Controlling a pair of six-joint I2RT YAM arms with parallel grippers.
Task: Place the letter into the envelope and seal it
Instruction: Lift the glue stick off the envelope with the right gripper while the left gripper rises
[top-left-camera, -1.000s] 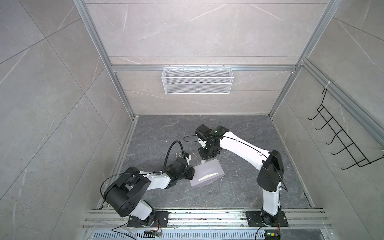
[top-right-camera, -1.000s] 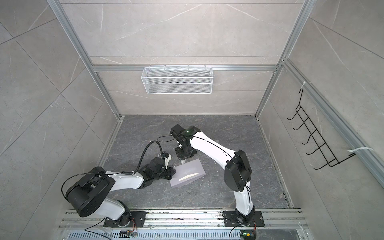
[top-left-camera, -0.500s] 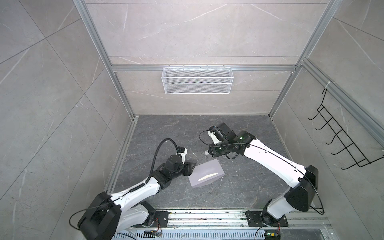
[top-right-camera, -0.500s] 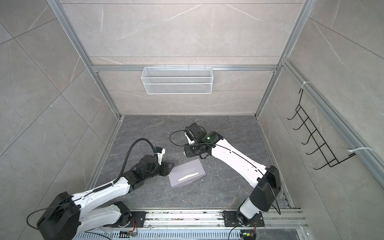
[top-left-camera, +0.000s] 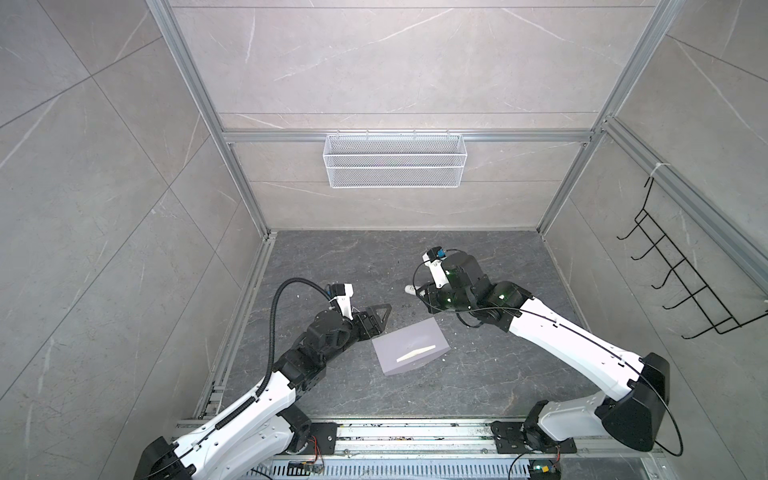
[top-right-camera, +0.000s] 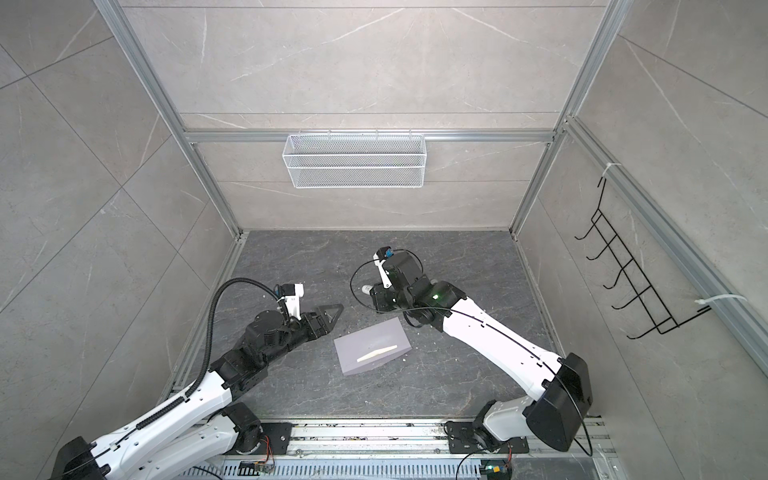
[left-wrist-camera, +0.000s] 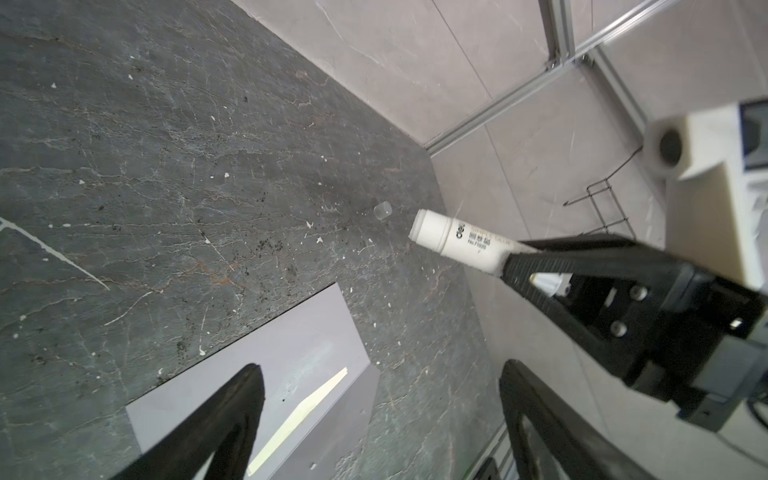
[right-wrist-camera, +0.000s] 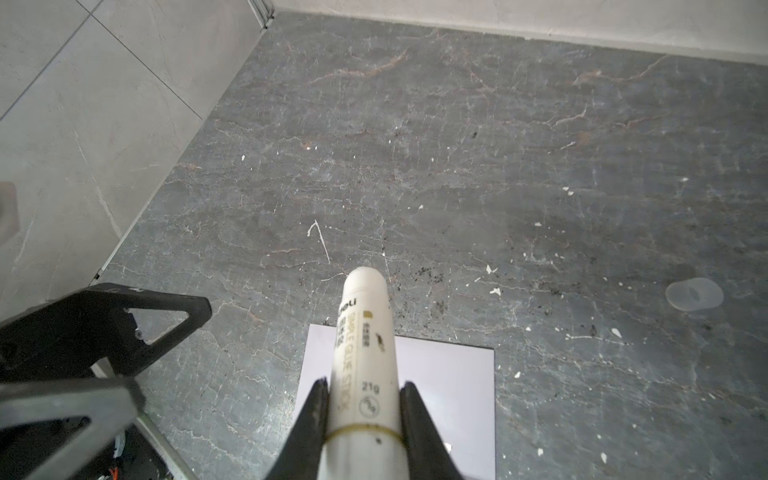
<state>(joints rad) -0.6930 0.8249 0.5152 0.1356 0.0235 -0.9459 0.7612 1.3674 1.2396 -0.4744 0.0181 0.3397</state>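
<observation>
The pale lavender-grey envelope (top-left-camera: 409, 351) (top-right-camera: 372, 347) lies flat on the dark floor with a thin cream strip across its top face. The letter is hidden. My left gripper (top-left-camera: 376, 320) (top-right-camera: 326, 319) hovers just off the envelope's left corner, open and empty. In the left wrist view its gripper (left-wrist-camera: 382, 370) has its jaws spread wide over the envelope (left-wrist-camera: 291, 374). My right gripper (top-left-camera: 424, 293) (right-wrist-camera: 365, 385) is shut on a white glue stick (right-wrist-camera: 365, 340) (left-wrist-camera: 457, 241). It is held above the floor, beyond the envelope's far edge (right-wrist-camera: 449, 374).
A small clear cap (right-wrist-camera: 694, 294) (left-wrist-camera: 382, 210) lies on the floor beyond the envelope. A white wire basket (top-left-camera: 395, 160) hangs on the back wall and a black hook rack (top-left-camera: 681, 274) on the right wall. Metal rails run along the front.
My left gripper has opened and drawn back from the envelope's left edge. My right gripper has kept hold of the glue stick beyond the envelope's far edge.
</observation>
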